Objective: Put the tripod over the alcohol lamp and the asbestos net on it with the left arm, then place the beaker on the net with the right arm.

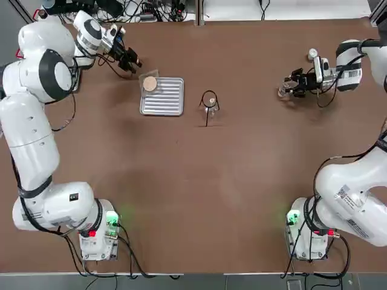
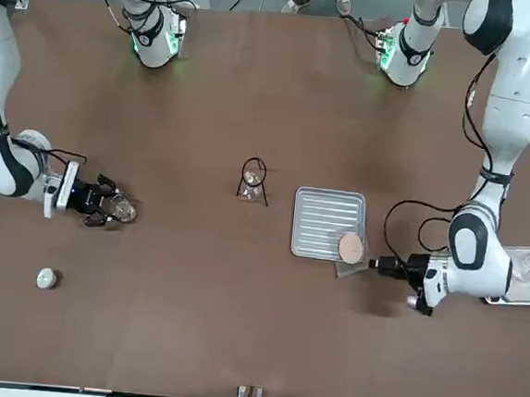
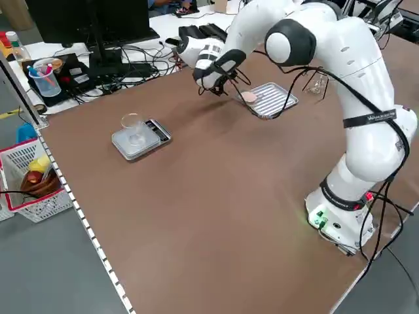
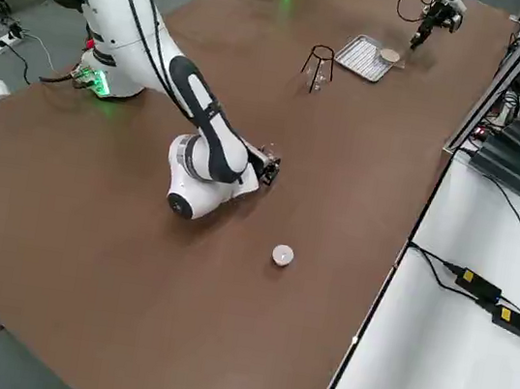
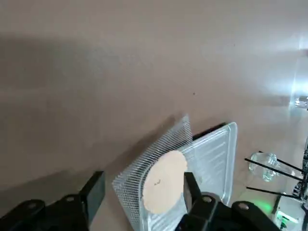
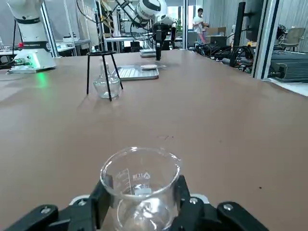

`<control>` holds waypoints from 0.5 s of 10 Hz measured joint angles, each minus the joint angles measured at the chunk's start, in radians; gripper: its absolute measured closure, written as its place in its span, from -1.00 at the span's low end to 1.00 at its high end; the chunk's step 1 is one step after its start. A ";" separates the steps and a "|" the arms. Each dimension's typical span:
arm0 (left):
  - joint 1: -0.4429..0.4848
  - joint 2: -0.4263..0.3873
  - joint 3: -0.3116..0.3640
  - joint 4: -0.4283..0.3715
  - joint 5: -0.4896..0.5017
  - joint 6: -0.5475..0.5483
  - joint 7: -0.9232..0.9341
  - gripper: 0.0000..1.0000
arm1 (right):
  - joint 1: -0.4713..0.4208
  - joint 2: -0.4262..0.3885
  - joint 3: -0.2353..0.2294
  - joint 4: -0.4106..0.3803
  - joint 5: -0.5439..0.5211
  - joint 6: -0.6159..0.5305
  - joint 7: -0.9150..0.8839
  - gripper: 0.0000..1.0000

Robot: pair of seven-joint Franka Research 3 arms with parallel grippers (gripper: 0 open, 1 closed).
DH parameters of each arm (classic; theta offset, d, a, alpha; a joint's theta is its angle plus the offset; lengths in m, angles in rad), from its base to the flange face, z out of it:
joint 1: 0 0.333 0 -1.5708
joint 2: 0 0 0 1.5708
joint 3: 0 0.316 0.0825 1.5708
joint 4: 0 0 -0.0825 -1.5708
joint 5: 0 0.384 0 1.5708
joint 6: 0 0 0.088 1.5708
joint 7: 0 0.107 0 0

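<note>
While open, left claw (image 5: 144, 179) near asbestos net (image 5: 165, 182); beaker (image 6: 142, 204) in the grip of right claw (image 6: 141, 183).

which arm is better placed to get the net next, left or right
Probably the left arm: its open gripper hovers beside the asbestos net, which overlaps the ribbed tray. The right gripper already holds the beaker.

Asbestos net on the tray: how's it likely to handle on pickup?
Probably light and a bit springy, since the net is thin open mesh. Likely to bend unevenly: the pale disc looks more solid than the mesh around it. It may slide or tilt if nudged, as it overhangs the ribbed tray.
</note>
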 joint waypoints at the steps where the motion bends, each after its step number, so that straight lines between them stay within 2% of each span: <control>1: -0.003 0.004 0.000 0.000 0.000 0.005 0.002 -0.49 | 0.000 0.000 0.000 0.003 0.001 0.000 0.004 -0.15; 5: -0.018 0.024 0.000 0.000 0.000 0.027 0.006 -0.41 | 0.000 0.000 0.000 0.009 0.002 -0.001 0.012 -0.15</control>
